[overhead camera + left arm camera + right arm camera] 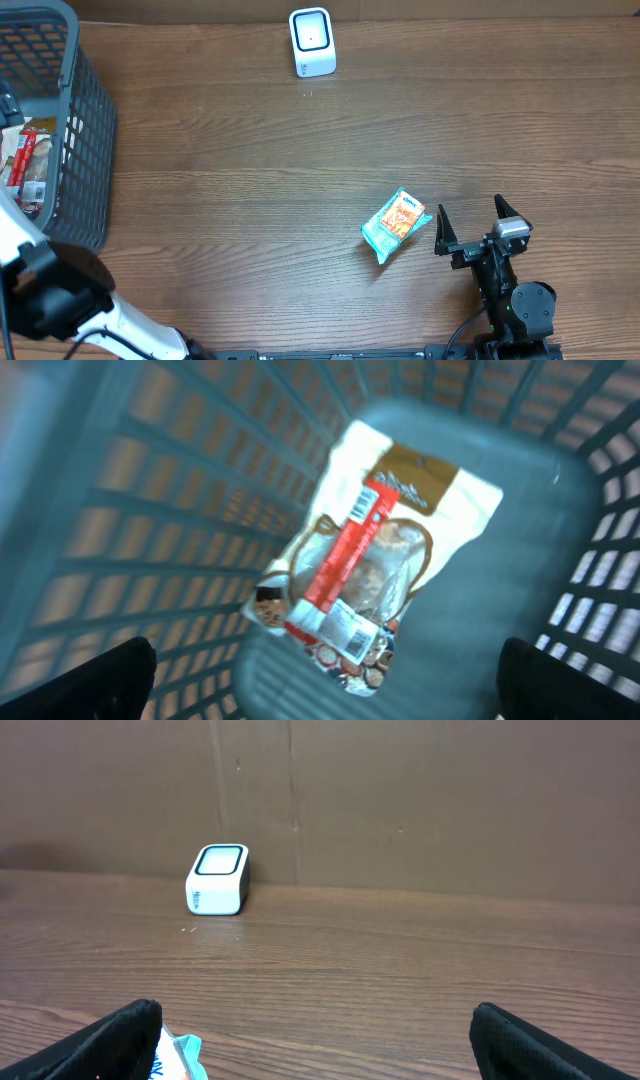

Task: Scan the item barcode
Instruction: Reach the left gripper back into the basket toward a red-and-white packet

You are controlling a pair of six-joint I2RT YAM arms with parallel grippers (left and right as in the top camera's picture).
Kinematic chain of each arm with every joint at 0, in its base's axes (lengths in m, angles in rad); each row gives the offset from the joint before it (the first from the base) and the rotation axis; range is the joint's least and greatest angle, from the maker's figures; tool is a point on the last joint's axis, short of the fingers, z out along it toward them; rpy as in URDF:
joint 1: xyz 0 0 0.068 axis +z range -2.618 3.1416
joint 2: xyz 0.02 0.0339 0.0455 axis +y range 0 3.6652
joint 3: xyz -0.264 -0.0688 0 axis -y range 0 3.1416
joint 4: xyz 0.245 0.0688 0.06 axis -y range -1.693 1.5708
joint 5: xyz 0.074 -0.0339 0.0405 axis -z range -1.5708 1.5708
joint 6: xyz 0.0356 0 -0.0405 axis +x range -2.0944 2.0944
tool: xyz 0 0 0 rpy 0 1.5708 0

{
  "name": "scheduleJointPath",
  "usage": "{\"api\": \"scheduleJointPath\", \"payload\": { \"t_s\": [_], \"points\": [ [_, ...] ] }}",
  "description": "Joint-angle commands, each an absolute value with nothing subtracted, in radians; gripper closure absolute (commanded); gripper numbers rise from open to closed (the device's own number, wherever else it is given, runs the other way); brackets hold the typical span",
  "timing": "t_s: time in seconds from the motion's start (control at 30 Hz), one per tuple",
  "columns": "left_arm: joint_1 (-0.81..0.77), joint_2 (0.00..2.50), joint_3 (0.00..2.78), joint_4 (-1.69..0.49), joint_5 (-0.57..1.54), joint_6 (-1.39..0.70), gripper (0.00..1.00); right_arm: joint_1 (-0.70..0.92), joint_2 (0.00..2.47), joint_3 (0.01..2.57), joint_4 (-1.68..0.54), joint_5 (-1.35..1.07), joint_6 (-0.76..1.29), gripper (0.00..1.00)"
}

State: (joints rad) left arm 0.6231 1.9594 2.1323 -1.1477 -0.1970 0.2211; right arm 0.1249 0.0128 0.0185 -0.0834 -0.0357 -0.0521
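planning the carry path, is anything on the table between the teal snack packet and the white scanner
Nothing visible does. Only bare wooden table lies between the teal snack packet and the white scanner; the basket sits far off to the side.

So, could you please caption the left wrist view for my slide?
Open left hand over a snack packet lying in the basket.

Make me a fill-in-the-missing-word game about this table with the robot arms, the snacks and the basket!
1. The white scanner stands at the far edge of the ____.
2. The teal snack packet lies nearest the right tool, which is wide ____.
3. The red-and-white packet lies inside the grey ____.
Missing words: table, open, basket.
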Motion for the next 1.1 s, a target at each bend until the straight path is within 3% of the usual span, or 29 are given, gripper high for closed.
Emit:
{"api": "scheduleJointPath", "payload": {
  "t_s": [0.0,0.47,1.07],
  "points": [
    [0.628,2.055,2.123,-1.149,-0.152,0.29,0.0,0.128,0.003,0.008,-0.082,-0.023,-0.05,0.0],
    [0.656,2.312,2.123,-1.094,-0.16,0.447,0.01,0.128,0.003,0.008,-0.082,-0.023,-0.05,0.0],
    [0.73,2.514,2.122,-1.074,-0.081,0.449,0.01,0.128,0.003,0.008,-0.082,-0.023,-0.05,0.0]
  ]
}}
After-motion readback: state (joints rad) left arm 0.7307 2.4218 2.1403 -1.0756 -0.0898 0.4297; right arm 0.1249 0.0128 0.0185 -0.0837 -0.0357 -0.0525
